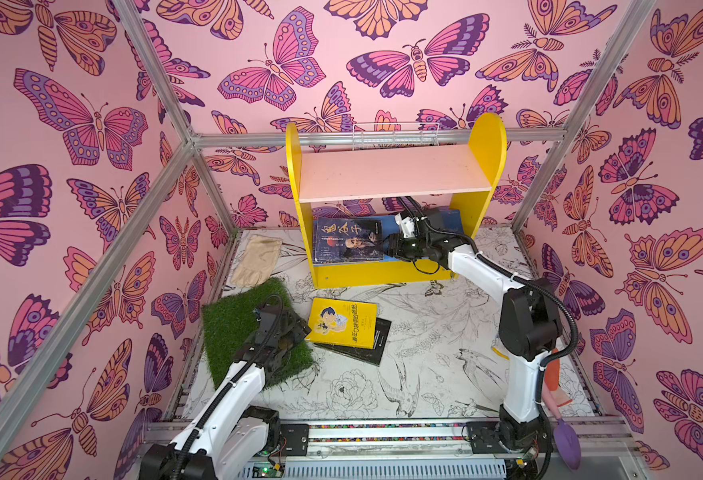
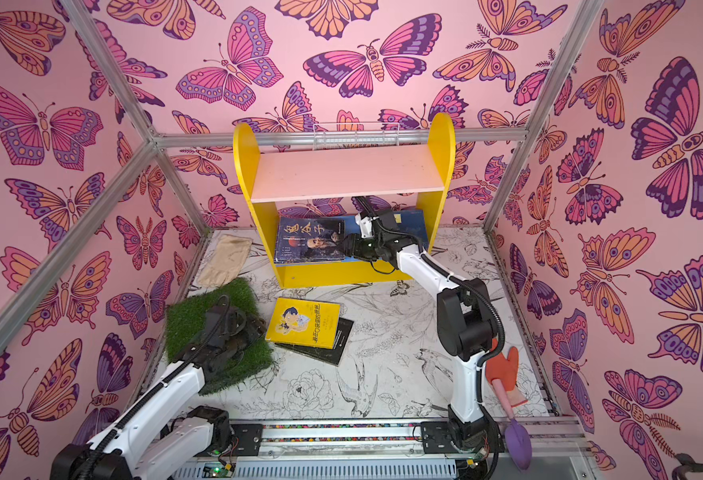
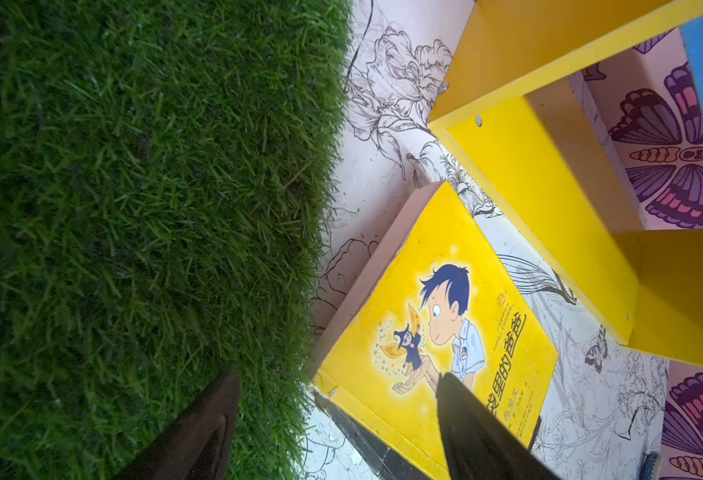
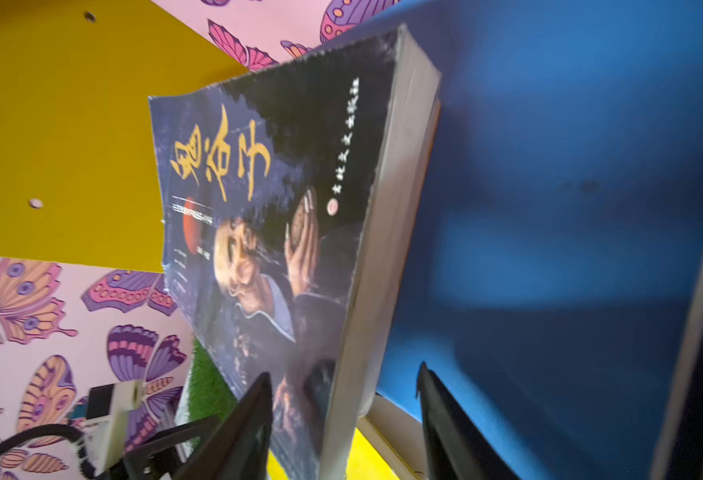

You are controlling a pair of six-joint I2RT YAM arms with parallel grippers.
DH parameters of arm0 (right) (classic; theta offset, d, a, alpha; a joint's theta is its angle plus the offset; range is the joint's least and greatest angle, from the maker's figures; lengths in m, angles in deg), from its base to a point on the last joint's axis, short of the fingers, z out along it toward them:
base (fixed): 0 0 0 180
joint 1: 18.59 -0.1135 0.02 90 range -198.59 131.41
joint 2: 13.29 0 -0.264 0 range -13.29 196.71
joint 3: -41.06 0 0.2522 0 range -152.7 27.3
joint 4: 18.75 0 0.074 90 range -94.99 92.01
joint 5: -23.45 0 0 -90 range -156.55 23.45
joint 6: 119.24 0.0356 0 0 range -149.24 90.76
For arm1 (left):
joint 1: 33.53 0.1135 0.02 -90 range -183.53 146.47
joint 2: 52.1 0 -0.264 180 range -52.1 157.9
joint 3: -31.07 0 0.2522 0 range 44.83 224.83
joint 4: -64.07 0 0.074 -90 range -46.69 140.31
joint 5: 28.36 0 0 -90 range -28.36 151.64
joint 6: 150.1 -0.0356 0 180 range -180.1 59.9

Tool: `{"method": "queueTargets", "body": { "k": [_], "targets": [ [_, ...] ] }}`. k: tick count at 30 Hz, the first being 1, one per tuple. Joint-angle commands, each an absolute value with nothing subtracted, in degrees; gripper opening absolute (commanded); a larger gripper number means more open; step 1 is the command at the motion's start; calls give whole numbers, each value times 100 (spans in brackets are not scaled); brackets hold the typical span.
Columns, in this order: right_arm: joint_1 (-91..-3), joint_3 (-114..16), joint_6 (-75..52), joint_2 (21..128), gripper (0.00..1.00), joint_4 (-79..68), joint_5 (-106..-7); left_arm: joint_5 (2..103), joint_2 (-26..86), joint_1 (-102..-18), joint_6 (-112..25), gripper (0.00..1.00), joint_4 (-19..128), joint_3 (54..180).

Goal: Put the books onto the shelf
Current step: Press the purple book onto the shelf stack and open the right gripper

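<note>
Hovering low over the green turf square [image 1: 233,320], the left fingers [image 3: 466,424] stand wide apart and hold nothing, one tip above the grass and one above the near corner of the yellow book [image 1: 343,322]. That book lies flat on the counter [image 1: 424,353] atop a black book [image 1: 372,347], just to the right of these fingers. Its page edge faces them and its long axis seems to run along the shelf's front, so the left arm is plainly the nearer one. Farther back, the right fingers [image 4: 245,424] sit partly parted inside the shelf's lower tier, straddling the edge of the dark blue portrait book [image 1: 347,241] without pinching it. It lies flat on the blue board [image 4: 549,208].
</note>
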State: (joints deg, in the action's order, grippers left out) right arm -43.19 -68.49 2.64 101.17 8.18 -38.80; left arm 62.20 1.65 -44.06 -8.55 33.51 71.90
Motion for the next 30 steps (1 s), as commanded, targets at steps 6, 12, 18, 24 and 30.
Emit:
{"method": "queueTargets", "body": {
  "k": [6,12,18,24,30],
  "targets": [
    [-4538,-6846,-121,9788,33,673,-4290,6078,216,-4403,-756,77,3338,7087],
    [-4650,-7105,-41,10038,30,553,-4392,6028,274,-4399,-758,77,3366,7090],
    [-4672,-7216,-36,10101,32,419,-4425,5916,394,-4426,-895,77,3377,7118],
    [-4714,-6562,-405,9401,56,53,-4968,5982,687,-4534,-1111,78,3411,7211],
    [-4862,-5390,-815,8100,63,-251,-5909,6196,1180,-4668,-1369,79,3503,7381]
  ]
}}
